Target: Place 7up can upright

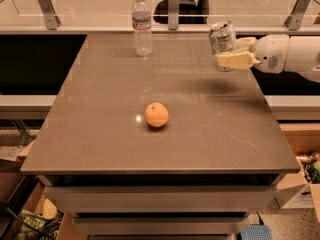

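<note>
Hanging above the far right part of the brown, flat-topped table (100,134), the cream-coloured two-finger pincer (226,52) is clamped on the small silvery-white and green aluminium 7up can (221,36). The can sits in the grip nearly upright, its silver top uppermost and leaning slightly, and it is lifted clear of the surface, with a soft shadow on the table below it. The white arm (290,54) behind the pincer runs off past the table's right edge, which lies close beneath the wrist.

To the left of the pincer, well apart and near the far edge, stands one tall clear plastic water bottle (142,24), upright with a white cap. Nearer the camera and to the left of the pincer, about mid-table, lies one round orange fruit (157,115). The broad stretch of surface directly under and in front of the pincer, down to the near edge, carries nothing, and so does the whole left side.

Counted: one can, one bottle, one orange, one pincer. Beyond the far edge, behind the pincer, runs a glass barrier on three metal posts (173,6).
</note>
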You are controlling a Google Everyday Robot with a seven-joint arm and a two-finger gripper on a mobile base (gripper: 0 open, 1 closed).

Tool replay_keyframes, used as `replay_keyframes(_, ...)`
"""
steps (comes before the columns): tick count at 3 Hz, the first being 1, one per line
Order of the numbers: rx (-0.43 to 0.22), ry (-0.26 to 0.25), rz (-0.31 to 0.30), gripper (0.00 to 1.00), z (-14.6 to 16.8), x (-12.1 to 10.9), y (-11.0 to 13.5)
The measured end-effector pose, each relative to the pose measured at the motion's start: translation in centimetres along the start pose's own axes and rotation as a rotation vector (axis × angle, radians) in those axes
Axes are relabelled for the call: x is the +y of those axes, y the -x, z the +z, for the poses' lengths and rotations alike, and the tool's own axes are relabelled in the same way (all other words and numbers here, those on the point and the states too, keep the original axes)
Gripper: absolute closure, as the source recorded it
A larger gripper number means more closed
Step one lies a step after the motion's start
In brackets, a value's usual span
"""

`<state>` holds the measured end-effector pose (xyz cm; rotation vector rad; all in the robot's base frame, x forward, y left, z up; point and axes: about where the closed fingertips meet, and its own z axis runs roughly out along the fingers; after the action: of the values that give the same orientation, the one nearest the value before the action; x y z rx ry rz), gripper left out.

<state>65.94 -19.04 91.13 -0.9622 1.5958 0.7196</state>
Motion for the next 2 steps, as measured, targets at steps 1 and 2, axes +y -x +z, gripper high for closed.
replay_keyframes(1,-0.037,-0.009,0.073,1.0,0.0,1.0,-1.1)
replay_keyframes(2,-0.098,-0.04,0.116,1.0,0.6,1.9,-2.3)
